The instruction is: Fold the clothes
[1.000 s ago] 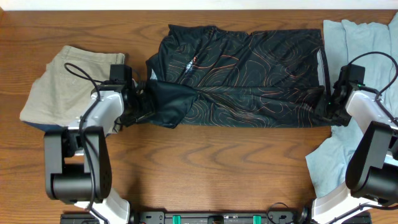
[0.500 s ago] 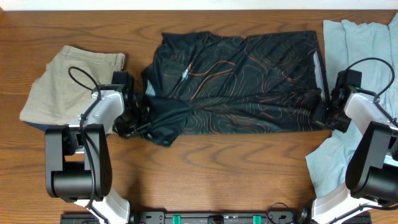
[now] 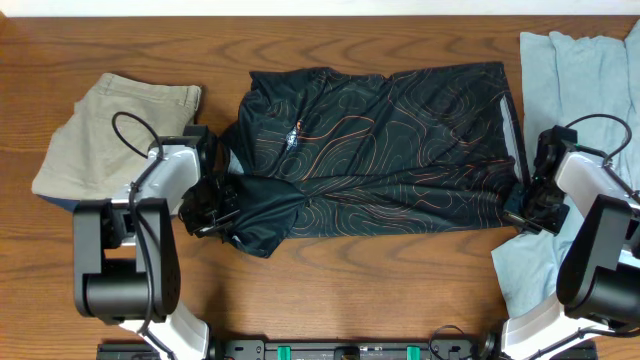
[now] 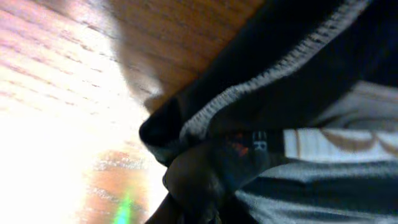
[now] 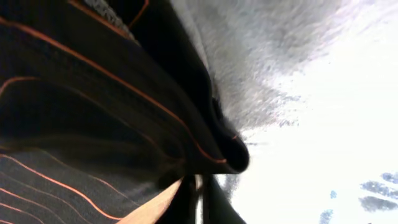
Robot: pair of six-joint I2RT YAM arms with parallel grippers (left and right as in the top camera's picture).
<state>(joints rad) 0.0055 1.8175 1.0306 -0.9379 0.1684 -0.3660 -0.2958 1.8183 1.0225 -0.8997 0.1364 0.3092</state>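
The black jersey [image 3: 380, 150] with thin orange contour lines lies spread across the middle of the table. At its left end my left gripper [image 3: 215, 210] is shut on a bunched fold of the cloth; the left wrist view shows the hem and a label [image 4: 261, 140] pinched right at the jaws. My right gripper [image 3: 527, 205] is shut on the jersey's right edge, where the right wrist view shows a dark fold with an orange line [image 5: 211, 143] squeezed between the fingers.
Folded khaki shorts [image 3: 110, 130] lie at the far left beside the left arm. A pale blue garment [image 3: 575, 80] covers the right side under the right arm. Bare wood runs along the table's front.
Both grippers closed on the jersey's ends and pulled toward the front edge. The jersey has shifted nearer and now lies about as flat and wide as before.
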